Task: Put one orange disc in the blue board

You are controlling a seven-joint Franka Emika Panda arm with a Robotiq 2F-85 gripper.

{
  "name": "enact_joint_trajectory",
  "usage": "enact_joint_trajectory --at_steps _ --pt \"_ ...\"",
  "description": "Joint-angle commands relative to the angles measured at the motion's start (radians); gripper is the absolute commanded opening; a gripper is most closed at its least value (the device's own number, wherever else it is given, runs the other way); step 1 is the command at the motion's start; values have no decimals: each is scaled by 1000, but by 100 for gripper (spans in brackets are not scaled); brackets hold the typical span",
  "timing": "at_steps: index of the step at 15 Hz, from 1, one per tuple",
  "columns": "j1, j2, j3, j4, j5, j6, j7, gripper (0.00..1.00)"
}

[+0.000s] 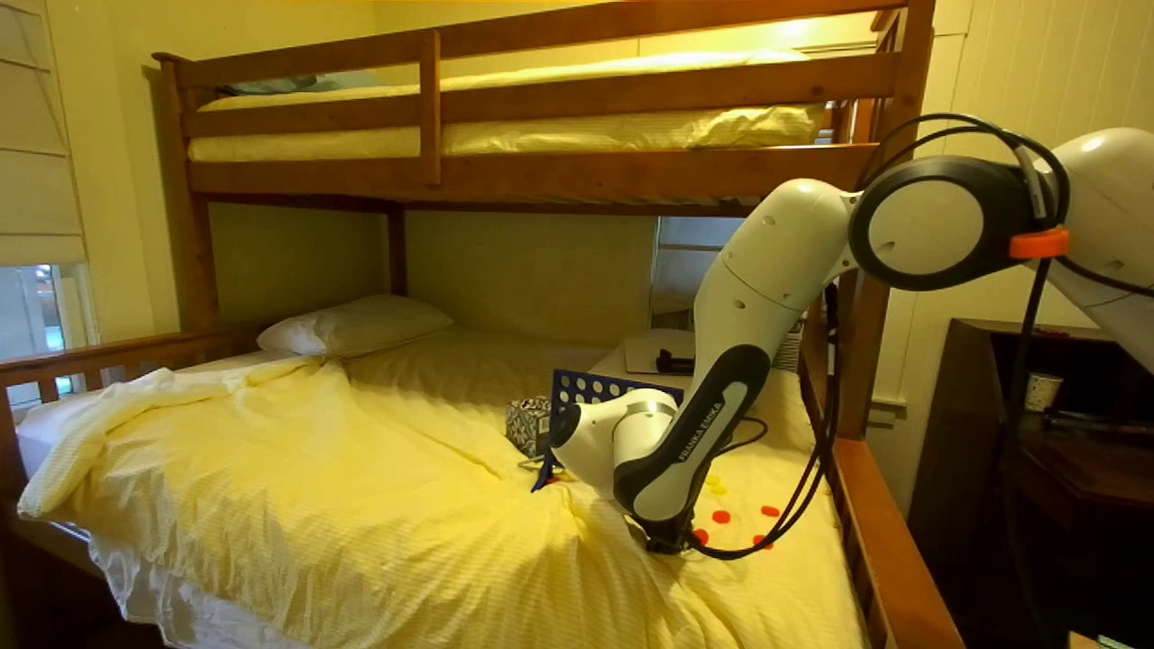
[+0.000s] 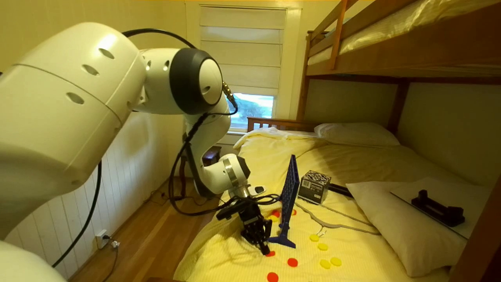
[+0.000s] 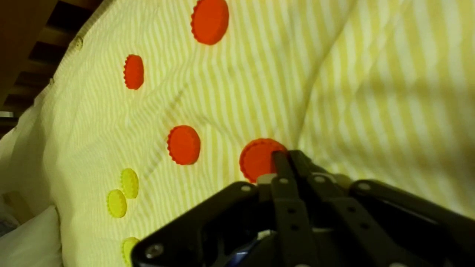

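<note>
The bedspread (image 3: pixel 237 96) under the pincer (image 3: pixel 288 153) is rumpled cloth; the disc (image 3: pixel 256 161) at its tip looks like ridge-edged plastic; the board (image 2: pixel 290 192) beside it, smooth plastic; the rail (image 1: pixel 559 180) well above it, wood.

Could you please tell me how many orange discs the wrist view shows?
4: one orange disc at the top edge, another to its lower left, a third below both, a fourth partly covered by the end effector, which may hide more.
</note>
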Motion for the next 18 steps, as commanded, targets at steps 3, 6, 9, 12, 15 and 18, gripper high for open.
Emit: enact_joint_trajectory --at_steps 3,6,9,12,15,18 --pt "-13 -52 4 -59 -18 61 -12 1" --pt "-35 -120 9 -139 -40 146 -83 1" --pt "-56 -198 5 -233 -56 244 -140 1" --pt "-84 -297 1 -341 -61 332 -189 1" --pt "-118 -402 1 -452 -55 404 -248 1" --pt "-159 -509 4 -557 -44 460 -331 1"
